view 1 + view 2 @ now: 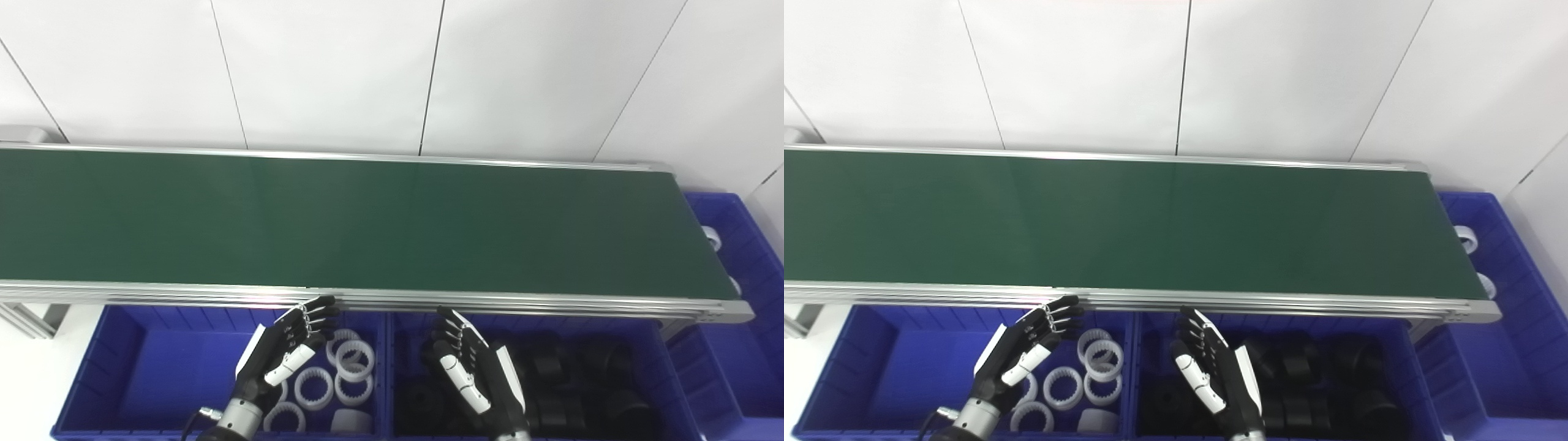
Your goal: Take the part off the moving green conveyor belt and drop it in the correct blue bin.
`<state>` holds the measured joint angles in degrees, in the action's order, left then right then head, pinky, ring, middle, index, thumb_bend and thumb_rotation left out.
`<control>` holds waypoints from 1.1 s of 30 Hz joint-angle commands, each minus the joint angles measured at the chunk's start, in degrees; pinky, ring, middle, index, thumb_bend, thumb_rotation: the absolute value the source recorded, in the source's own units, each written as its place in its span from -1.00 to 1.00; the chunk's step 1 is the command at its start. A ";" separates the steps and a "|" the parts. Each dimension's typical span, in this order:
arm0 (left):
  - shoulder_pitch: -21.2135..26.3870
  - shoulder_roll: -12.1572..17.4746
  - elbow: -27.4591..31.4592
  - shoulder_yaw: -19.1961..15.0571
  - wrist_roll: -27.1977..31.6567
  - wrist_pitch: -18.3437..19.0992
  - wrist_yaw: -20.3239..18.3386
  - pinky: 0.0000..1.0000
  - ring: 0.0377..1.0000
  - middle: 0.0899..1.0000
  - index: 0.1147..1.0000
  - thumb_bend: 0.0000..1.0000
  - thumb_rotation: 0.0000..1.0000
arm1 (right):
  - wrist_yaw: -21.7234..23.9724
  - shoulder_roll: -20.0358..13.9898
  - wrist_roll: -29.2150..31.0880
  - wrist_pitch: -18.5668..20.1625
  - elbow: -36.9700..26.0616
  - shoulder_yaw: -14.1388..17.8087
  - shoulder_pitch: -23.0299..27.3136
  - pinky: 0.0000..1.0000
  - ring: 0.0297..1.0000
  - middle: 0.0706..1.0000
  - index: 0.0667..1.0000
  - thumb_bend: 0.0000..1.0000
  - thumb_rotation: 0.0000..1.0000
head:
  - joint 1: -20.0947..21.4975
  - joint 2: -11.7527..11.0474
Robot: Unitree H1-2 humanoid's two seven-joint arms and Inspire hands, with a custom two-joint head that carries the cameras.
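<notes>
- While the belt point(367, 226) runs bare, left bin point(147, 367) holds white rings point(352, 361), right bin point(674, 380) black parts point(582, 380).
- Both hands, left point(285, 352) and right point(474, 367), hover over bins, fingers spread, holding nothing.

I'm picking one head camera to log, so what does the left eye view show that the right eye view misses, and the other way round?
The left eye view shows more of the slanted frame legs under the belt's left end. Only the right eye view takes in more wall beyond the right-end bin. Both share the bare green belt, the left bin with white rings, the middle bin with black parts, and the open left hand and right hand hovering.
</notes>
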<state>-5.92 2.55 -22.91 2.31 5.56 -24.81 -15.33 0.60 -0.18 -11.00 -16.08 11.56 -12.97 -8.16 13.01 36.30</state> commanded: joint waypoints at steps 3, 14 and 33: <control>0.67 -0.10 0.99 -0.09 0.40 -2.09 -0.23 0.35 0.40 0.47 0.52 0.70 0.25 | 0.13 0.45 0.13 -0.29 -1.66 0.09 0.45 0.49 0.58 0.64 0.73 -0.04 0.52 | -0.06 -0.01; 0.55 -0.23 1.42 -0.01 0.14 -2.07 0.12 0.34 0.40 0.47 0.52 0.70 0.25 | 0.20 0.39 0.34 -0.89 -1.53 0.08 0.46 0.48 0.58 0.64 0.73 -0.06 0.49 | -0.16 0.04; 0.61 -0.34 1.12 -0.11 0.16 -2.09 0.13 0.34 0.40 0.47 0.51 0.73 0.26 | 0.14 0.34 0.19 -0.54 -1.97 0.15 0.26 0.49 0.58 0.64 0.73 -0.04 0.51 | -0.34 0.04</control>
<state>-5.92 2.54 -22.90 2.31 5.57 -24.81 -15.33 0.59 -0.18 -11.01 -16.06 11.30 -12.94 -8.31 12.74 36.39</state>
